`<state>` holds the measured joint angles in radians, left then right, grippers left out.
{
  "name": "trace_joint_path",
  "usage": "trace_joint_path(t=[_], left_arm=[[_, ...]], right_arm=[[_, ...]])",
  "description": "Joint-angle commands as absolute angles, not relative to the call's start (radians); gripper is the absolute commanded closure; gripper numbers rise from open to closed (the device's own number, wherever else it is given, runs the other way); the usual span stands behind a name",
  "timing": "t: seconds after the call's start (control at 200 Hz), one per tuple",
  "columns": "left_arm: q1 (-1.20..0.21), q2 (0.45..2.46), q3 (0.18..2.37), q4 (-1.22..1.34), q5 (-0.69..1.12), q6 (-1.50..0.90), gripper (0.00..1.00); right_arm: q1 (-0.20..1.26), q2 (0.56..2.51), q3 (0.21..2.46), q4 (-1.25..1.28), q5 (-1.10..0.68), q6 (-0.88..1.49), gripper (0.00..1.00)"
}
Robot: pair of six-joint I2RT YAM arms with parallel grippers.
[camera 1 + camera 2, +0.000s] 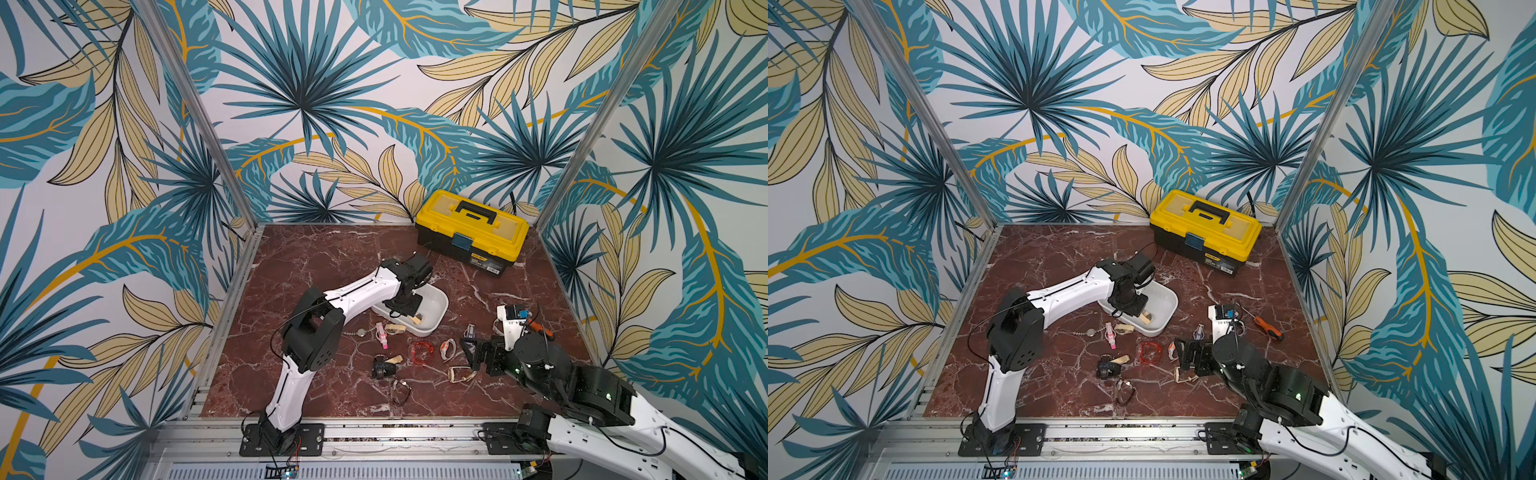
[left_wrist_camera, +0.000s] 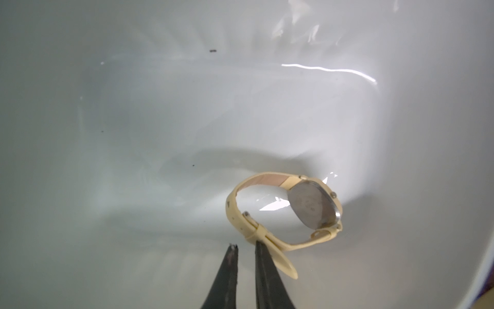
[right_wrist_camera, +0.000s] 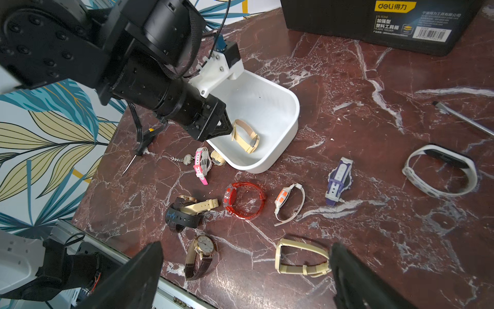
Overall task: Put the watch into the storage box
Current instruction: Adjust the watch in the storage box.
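Left gripper (image 2: 246, 244) barely parted beside cream watch (image 2: 312, 206) in storage box (image 2: 133, 107); right gripper (image 3: 246, 247) spread.

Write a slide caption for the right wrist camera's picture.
Left claw dips into the white tub beside a cream watch, with more watches scattered on the marble table.

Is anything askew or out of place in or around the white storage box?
The cream watch in the storage box does not lie flat: it stands on its edge near one wall, strap tail beside a finger of the left claw. An orange-handled screwdriver outside the box also looks stray.
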<state>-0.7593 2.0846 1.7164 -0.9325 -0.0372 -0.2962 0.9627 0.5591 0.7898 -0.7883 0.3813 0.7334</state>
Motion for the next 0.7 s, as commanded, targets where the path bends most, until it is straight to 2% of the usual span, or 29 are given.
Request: trace_joint_path(t=[0.0, 0.421, 0.546, 0.696], left_arm=[[-0.755, 2.043, 1.657, -0.850, -0.027, -0.329, 0.79], [-0.722, 2.011, 1.573, -0.814, -0.043, -0.349, 0.80], [-0.724, 1.897, 1.503, -0.712, 0.020, -0.380, 0.69], [-0.722, 1.785, 1.419, -0.572, 0.241, -0.450, 0.52]], right_arm=[[0.959, 0.572, 0.770, -0.770, 0.388, 0.741, 0.00], [0.960, 0.588, 0.761, -0.756, 0.379, 0.764, 0.00], [0.960, 0.584, 0.753, -0.741, 0.374, 0.765, 0.00], [0.960, 0.597, 0.755, -0.739, 0.374, 0.755, 0.01]])
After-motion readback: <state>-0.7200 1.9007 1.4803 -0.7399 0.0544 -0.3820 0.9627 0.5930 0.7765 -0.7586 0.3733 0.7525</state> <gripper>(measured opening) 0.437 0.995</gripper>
